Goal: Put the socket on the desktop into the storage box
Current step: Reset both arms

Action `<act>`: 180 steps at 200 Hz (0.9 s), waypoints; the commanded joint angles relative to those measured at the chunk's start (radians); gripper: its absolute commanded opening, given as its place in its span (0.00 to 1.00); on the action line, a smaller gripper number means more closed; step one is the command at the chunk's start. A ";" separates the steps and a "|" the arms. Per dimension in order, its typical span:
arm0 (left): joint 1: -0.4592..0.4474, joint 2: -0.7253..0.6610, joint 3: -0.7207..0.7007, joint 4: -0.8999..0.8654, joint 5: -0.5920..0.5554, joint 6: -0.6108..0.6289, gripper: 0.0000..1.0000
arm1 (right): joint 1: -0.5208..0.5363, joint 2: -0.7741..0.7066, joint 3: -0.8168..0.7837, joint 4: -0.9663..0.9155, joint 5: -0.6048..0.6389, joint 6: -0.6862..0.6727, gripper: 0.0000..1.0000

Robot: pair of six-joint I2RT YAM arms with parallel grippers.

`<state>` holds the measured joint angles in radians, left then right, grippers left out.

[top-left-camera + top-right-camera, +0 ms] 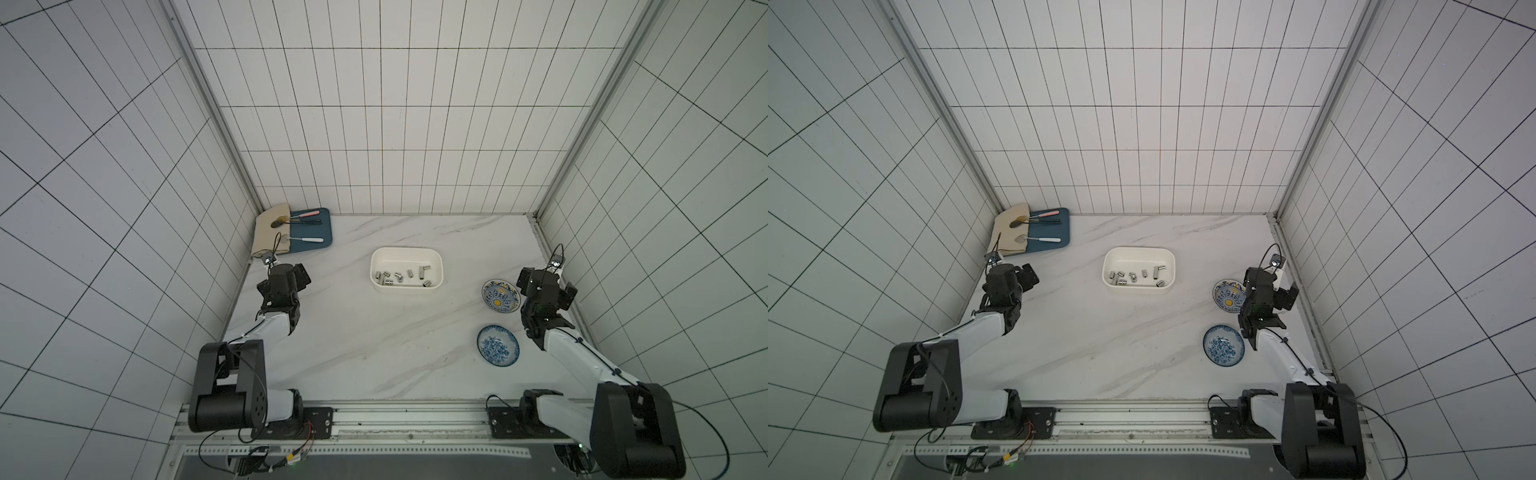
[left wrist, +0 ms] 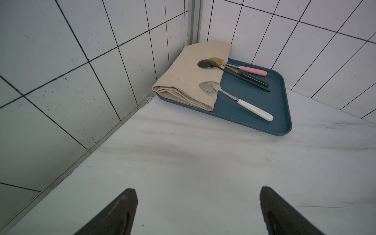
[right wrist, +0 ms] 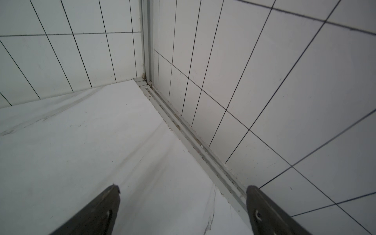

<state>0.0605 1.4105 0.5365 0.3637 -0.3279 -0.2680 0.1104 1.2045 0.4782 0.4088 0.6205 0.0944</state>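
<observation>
- The sockets [image 1: 399, 277], several small metal cylinders, lie loose on the floor of the storage box [image 1: 405, 249]. Every socket I can make out in both top views is inside its walls.
- The storage box stands on the counter [image 1: 353, 332], roughly midway between my two arms.
- My left tool [image 2: 197, 191] is spread wide and pinches nothing. It is over bare counter, well to the left of the storage box.
- My right tool [image 3: 183, 187] is also spread wide and empty. It is well to the right of the storage box, beside the wall rail.
- A yellow-centred bowl [image 1: 500, 296] sits to the right of the storage box. A blue-patterned bowl [image 1: 497, 345] sits to the right of the box and nearer my base.
- A blue tray [image 2: 254, 97] lies left of and behind the storage box, in the corner.
- A folded cloth [image 2: 193, 77] covers the tray's wall-side part. The spoons [image 2: 209, 87] rest across cloth and tray.
</observation>
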 commanded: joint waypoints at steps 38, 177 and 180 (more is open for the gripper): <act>-0.055 0.159 -0.134 0.512 0.090 0.152 0.98 | -0.016 0.169 -0.106 0.374 -0.089 -0.012 0.99; -0.091 0.155 -0.093 0.423 0.025 0.159 0.98 | -0.064 0.336 -0.084 0.479 -0.321 -0.047 0.99; -0.090 0.157 -0.093 0.425 0.026 0.160 0.98 | -0.065 0.334 -0.082 0.472 -0.323 -0.046 0.99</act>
<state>-0.0372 1.5780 0.4240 0.7910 -0.3084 -0.1131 0.0456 1.5463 0.3832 0.8650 0.3058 0.0555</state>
